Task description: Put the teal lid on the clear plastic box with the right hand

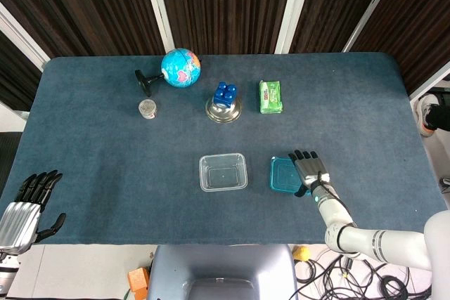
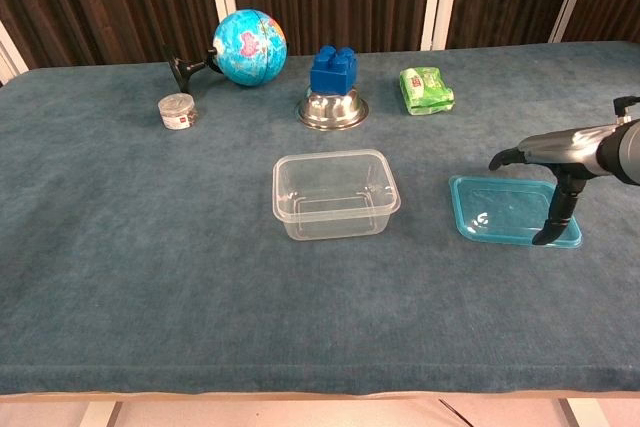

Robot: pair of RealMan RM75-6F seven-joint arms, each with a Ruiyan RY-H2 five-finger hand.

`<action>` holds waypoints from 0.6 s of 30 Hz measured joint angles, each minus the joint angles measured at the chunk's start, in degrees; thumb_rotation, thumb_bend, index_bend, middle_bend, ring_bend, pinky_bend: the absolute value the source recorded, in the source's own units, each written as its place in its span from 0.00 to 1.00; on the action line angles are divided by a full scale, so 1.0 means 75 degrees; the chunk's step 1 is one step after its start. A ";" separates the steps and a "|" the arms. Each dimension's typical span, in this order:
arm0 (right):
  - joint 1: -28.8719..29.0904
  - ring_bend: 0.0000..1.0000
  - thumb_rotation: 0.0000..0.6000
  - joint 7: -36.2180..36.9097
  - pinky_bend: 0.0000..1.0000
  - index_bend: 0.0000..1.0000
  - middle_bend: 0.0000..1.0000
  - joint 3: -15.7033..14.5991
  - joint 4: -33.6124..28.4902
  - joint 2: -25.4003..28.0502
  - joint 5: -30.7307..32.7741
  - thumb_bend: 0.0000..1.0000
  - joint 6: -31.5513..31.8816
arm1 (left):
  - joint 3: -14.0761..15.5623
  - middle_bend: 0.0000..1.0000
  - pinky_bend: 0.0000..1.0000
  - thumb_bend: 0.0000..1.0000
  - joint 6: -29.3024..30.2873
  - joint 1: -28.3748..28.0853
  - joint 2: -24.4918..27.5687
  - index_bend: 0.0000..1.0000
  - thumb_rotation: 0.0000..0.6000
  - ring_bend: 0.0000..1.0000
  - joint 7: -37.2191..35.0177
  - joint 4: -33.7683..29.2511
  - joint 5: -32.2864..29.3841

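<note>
Lid: The teal lid lies flat on the blue table, just to the right of the clear plastic box. The two are near but not touching.

Box: It sits open side up, with nothing in it that I can see.

My right hand: My right hand is above the right part of the lid, fingers spread out. One fingertip reaches down to the lid's near right edge. I am not holding the lid yet.

My left hand: My left hand hovers over the table's left corner, fingers apart, holding nothing.

How the lid will feel: I think it is light, thin and a bit bendy. It looks smooth, so it may slip. It lies flat, so it will be hard to get a finger under it.

Where to hold: I think the right edge is best, pinched between thumb and fingers.

Head view only: It shows my left hand, and how my right hand covers the lid's right side.

Chest view only: It shows the gap between my palm and the lid, and how tall the box walls are.

Other things: A globe, a small jar, a blue block on an upturned metal bowl, and a green packet sit far back.
</note>
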 measured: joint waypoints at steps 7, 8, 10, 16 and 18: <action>0.0030 0.00 1.00 0.0120 0.00 0.00 0.00 -0.0081 0.0064 0.0011 -0.0013 0.04 -0.0048 | 0.0001 0.05 0.03 0.35 -0.0072 -0.0023 0.0022 0.00 1.00 0.03 -0.0026 0.0007 -0.0047; 0.0046 0.00 1.00 0.0118 0.00 0.00 0.00 -0.0101 0.0085 -0.0005 -0.0001 0.04 -0.0068 | 0.0002 0.05 0.03 0.35 -0.0066 -0.0020 0.0028 0.00 1.00 0.03 -0.0029 0.0004 -0.0046; 0.0079 0.00 1.00 0.0106 0.00 0.00 0.00 -0.0129 0.0121 -0.0035 0.0033 0.04 -0.0099 | 0.0000 0.05 0.03 0.35 -0.0028 -0.0007 0.0039 0.00 1.00 0.03 -0.0057 0.0000 -0.0042; 0.0182 0.00 1.00 0.0056 0.00 0.03 0.00 -0.0215 0.0218 -0.0171 0.0148 0.04 -0.0108 | -0.0001 0.05 0.03 0.35 0.0071 0.0032 0.0056 0.00 1.00 0.03 -0.0111 0.0000 -0.0004; 0.0200 0.00 1.00 0.0043 0.00 0.04 0.00 -0.0249 0.0221 -0.0207 0.0156 0.04 -0.0085 | 0.0002 0.05 0.03 0.35 0.0065 0.0028 0.0055 0.00 1.00 0.03 -0.0120 0.0004 0.0005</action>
